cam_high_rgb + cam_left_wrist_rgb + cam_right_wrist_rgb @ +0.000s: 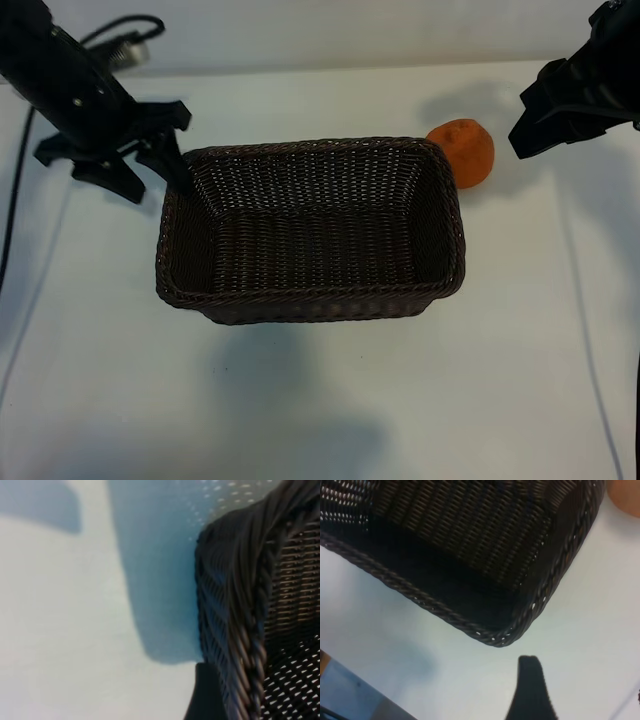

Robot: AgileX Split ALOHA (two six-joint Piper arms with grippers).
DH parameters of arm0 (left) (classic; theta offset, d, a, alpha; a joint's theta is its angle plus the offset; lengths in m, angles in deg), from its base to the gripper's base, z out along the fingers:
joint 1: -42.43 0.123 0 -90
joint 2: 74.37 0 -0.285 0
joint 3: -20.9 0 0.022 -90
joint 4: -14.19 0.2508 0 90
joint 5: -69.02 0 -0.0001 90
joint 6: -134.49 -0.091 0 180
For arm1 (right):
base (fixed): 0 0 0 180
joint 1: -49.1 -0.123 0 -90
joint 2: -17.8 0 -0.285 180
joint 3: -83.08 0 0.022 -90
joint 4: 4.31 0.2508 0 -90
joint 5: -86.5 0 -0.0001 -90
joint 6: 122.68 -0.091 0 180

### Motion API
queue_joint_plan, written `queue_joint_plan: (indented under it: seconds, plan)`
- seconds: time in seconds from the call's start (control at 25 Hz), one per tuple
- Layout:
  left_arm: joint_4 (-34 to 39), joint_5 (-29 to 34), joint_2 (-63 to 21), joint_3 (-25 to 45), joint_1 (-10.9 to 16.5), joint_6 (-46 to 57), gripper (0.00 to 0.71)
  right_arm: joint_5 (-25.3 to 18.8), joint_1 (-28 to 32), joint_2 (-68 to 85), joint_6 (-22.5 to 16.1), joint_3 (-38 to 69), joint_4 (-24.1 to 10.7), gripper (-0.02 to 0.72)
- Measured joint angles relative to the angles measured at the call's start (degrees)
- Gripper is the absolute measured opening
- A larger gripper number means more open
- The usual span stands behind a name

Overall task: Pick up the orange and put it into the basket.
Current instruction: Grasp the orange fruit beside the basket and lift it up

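The orange (462, 152) lies on the white table just outside the far right corner of the dark brown woven basket (310, 300), close to its rim. My right gripper (527, 120) hovers open just right of the orange, holding nothing. The right wrist view catches one finger (532, 690), a basket corner (495, 637) and an edge of the orange (626, 494). My left gripper (148, 172) is open at the basket's far left corner, one finger (205, 697) over the rim of the basket wall (235, 630).
The white table (520, 350) runs wide in front of and beside the basket. A cable (12, 210) hangs down at the left edge. A table edge (350, 690) shows in the right wrist view.
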Motion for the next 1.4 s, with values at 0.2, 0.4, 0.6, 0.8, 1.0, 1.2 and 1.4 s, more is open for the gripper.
queue_joint_plan:
  seconds: [0.2, 0.4, 0.6, 0.8, 1.0, 1.2, 1.4]
  plan:
    - [0.4, 0.0, -7.0, 0.0, 0.0, 0.2, 0.574, 0.0, 0.0, 0.0, 0.0, 0.0, 0.0, 0.489]
    - [0.4, 0.0, -11.5, 0.0, 0.0, 0.6, 0.574, 0.0, 0.0, 0.0, 0.0, 0.0, 0.0, 0.489]
    - [-0.6, 0.0, -12.0, 0.0, 0.0, 0.7, 0.574, 0.0, 0.0, 0.0, 0.0, 0.0, 0.0, 0.489]
    - [-1.9, 0.0, -12.0, 0.0, 0.0, 0.7, 0.574, 0.0, 0.0, 0.0, 0.0, 0.0, 0.0, 0.489]
    - [-2.8, 0.0, -12.0, 0.0, 0.0, 0.7, 0.574, 0.0, 0.0, 0.0, 0.0, 0.0, 0.0, 0.489]
    - [-3.3, 0.0, -14.3, 0.1, 0.0, 0.7, 0.574, 0.0, 0.0, 0.0, 0.0, 0.0, 0.0, 0.489]
    - [-3.5, 0.0, -18.7, 5.5, 0.0, 0.5, 0.574, 0.0, 0.0, 0.0, 0.0, 0.0, 0.0, 0.489]
